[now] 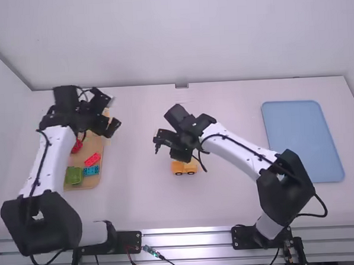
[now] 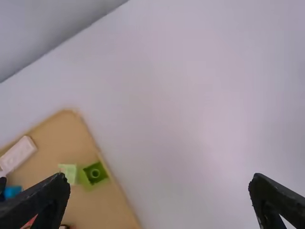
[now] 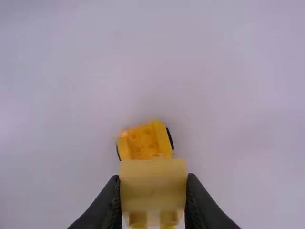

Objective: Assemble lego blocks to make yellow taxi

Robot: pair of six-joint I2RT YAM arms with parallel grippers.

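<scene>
The yellow car body, with dark wheels, sits near the table's middle. Just beyond it my right gripper hangs over the table. In the right wrist view, my right gripper is shut on a pale yellow block; below and past it is the car body, its studs up, its near part hidden by the block. At the left, my left gripper hovers over the far end of the tan tray; seen from its wrist, my left gripper stands wide open, nothing between its fingers.
Within the tan tray lie a green block, a blue brick and red bricks. A pale pink brick lies there too. A flat blue tray occupies the table's right side.
</scene>
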